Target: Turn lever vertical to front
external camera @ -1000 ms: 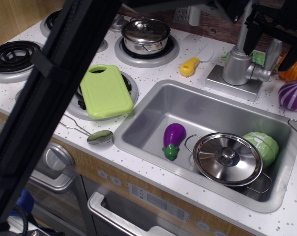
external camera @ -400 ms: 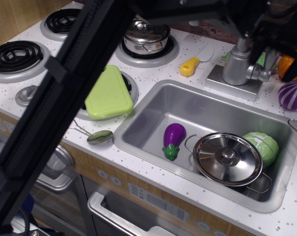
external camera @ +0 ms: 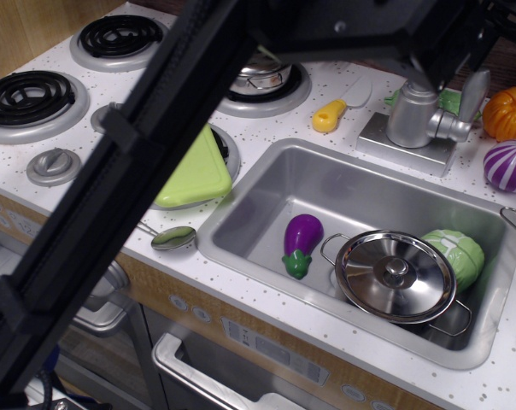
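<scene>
The lever [external camera: 474,92] is a flat silver-grey paddle standing about upright, joined by a short stub to the right side of the cylindrical tap body [external camera: 412,115] behind the sink. My gripper [external camera: 460,47] is a dark mass at the top right, just above and to the left of the lever's top. Its fingers merge with the dark arm, so I cannot tell whether they are open or whether they touch the lever. The black arm [external camera: 155,171] crosses the view from bottom left to top right and hides the spout pipe.
The steel sink [external camera: 266,205] holds a purple eggplant [external camera: 301,239], a lidded pot [external camera: 396,275] and a green cabbage [external camera: 459,252]. An orange pumpkin [external camera: 506,111] and a purple onion [external camera: 507,165] sit right of the tap. A yellow-handled knife [external camera: 331,115] lies left of it.
The arm has swung right and upward. The gripper, which straddled the lever a second ago, now sits higher, uncovering the pumpkin. The lever looks about as upright as before.
</scene>
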`<state>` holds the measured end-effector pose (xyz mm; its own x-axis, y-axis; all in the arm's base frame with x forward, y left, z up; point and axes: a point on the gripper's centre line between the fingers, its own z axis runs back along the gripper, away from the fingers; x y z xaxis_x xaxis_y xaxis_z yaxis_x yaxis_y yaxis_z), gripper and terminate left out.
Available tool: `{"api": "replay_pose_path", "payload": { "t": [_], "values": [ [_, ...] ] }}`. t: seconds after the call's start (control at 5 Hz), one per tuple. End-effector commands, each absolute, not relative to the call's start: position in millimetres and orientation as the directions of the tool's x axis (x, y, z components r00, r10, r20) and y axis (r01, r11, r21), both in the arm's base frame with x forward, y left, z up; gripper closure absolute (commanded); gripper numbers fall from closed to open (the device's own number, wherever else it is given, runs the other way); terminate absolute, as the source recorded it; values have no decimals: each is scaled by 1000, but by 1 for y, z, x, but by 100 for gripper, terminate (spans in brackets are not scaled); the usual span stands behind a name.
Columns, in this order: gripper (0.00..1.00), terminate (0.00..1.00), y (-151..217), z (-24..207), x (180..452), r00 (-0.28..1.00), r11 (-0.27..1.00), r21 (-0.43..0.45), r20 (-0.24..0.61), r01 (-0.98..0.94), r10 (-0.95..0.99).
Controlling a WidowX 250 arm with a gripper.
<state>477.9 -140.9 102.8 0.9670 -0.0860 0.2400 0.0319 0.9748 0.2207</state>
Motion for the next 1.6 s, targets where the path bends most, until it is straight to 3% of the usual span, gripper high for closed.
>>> {"api": "replay_pose_path", "payload": {
  "t": [0.0, 0.6, 0.8, 1.4],
  "values": [
    [0, 0, -128, 127, 490, 943, 974, 224, 321, 14, -88],
    [0, 0, -117, 106, 483, 952, 980, 197, 302, -7, -54],
    [100, 0, -118, 107, 476, 955, 981, 192, 293, -16, -42],
    [100, 0, -127, 117, 452, 960, 973, 214, 281, -81, 18]
  ]
}}
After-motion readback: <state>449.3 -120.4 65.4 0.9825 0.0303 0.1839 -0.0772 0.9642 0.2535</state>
